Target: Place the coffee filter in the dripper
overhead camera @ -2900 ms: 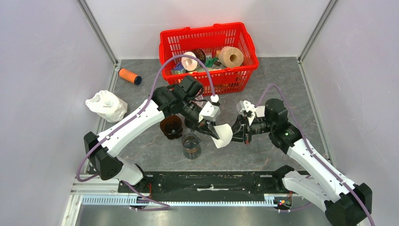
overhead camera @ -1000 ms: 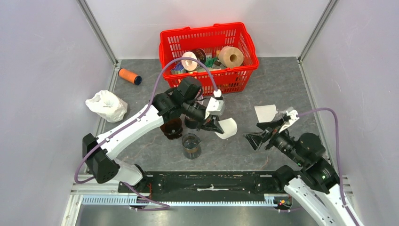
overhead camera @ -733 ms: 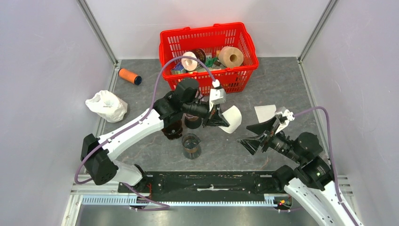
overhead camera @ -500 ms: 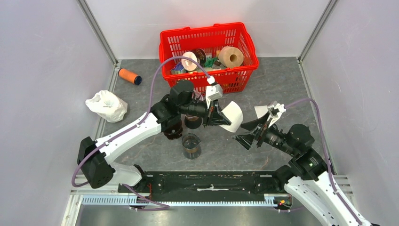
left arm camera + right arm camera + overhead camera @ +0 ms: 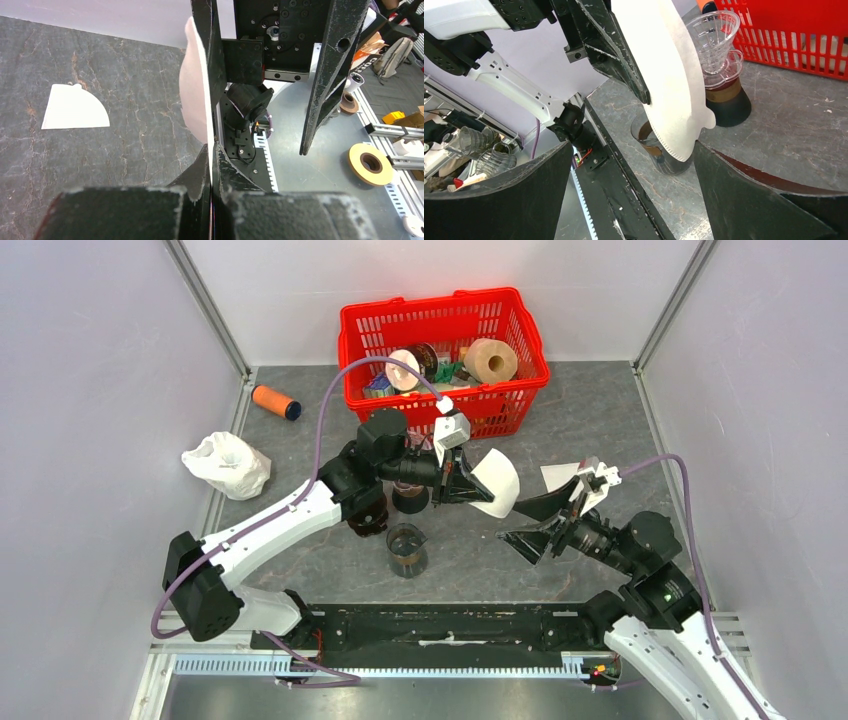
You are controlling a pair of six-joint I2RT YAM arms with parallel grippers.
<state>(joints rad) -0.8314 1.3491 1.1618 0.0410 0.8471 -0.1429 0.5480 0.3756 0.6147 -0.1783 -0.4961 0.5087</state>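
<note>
— Jaws spread wide on the right gripper [image 5: 512, 523], nearest the bases, with nothing between them. A second ago it was pulled back toward the table edge. Now it is still drawn back.

— And the coffee filter [image 5: 496, 486]?

— In the air just beyond those open fingers, pinched flat at one edge by the left gripper [image 5: 470, 490], which is closed tight on it. It has been lifted and turned to face the right arm.

— So a handover?

— More likely help opening it, I'd guess. Folded flat, the paper won't seat, so the right probably has to spread it into a cone. Whether a finger touches it yet, I cannot tell.

— The dripper [image 5: 715, 36]?

— Behind and below the filter, clear and empty, on its dark stand [image 5: 726, 102]. Farther right, a spare filter [image 5: 561, 478] lies flat on the table [image 5: 600, 410]. The red basket [image 5: 490, 415] sits at the back.
</note>
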